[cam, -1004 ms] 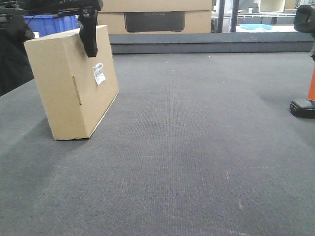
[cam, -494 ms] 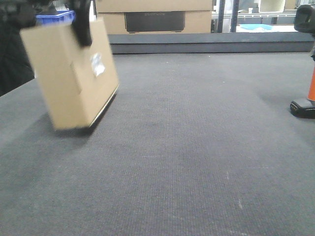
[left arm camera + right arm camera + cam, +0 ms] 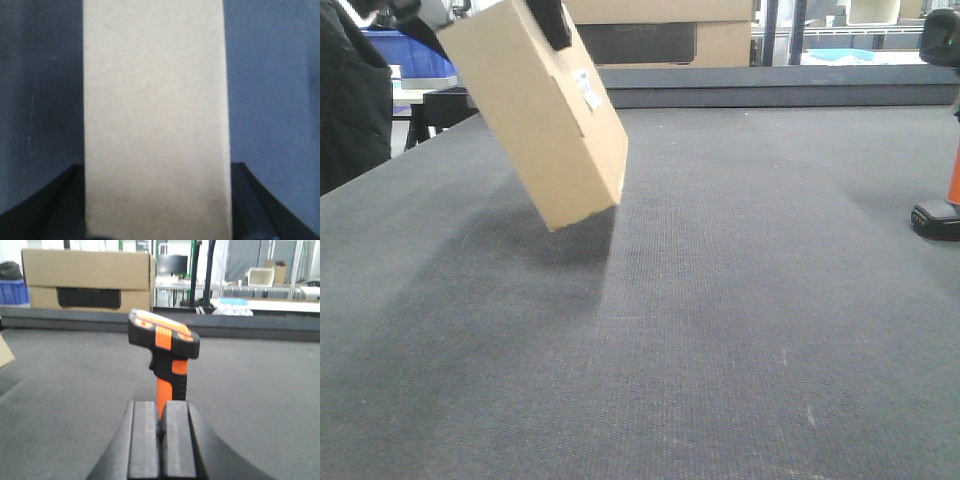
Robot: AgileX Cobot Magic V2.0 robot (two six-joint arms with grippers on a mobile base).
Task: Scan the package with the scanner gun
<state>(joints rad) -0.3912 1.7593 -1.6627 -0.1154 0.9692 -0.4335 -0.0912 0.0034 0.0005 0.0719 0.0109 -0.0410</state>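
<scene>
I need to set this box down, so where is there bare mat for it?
The widest bare stretch of mat runs between the package, held tilted by the left gripper, and the scanner at the right edge. The near side is bare too. Only the scanner's corner is tight.

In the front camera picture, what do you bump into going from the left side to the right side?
blue bin → package, tilted and lifted off the table → scanner gun, standing at the right edge
</scene>
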